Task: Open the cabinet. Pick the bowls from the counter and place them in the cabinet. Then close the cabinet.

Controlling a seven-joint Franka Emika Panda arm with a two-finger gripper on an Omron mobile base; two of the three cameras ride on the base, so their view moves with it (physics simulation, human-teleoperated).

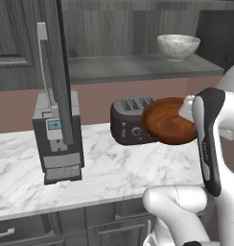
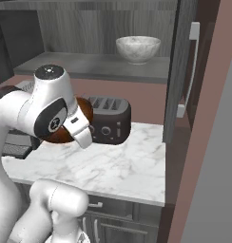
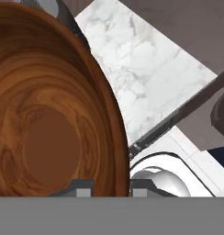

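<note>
My gripper point(image 3: 112, 187) pinches the glossy reddish-brown wooden bowl's point(image 1: 169, 121) rim, above the white marble counter point(image 1: 114, 173). The pale grey-white bowl point(image 1: 178, 46) sits on the open dark grey cabinet's point(image 2: 96, 66) shelf.

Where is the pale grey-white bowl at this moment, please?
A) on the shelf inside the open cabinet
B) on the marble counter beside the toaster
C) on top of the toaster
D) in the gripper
A: the pale grey-white bowl stands on the cabinet shelf, while the gripper holds the reddish-brown bowl.

Reddish-brown wood-grained bowl point(image 1: 168, 121); pale grey-white marbled bowl point(image 1: 178, 46); black toaster point(image 1: 129, 122); white, grey-veined marble surface point(image 1: 114, 173); dark grey wood-grain cabinet point(image 1: 59, 57) with silver handle point(image 1: 43, 57); dusty-pink wall point(image 1: 97, 96).
</note>
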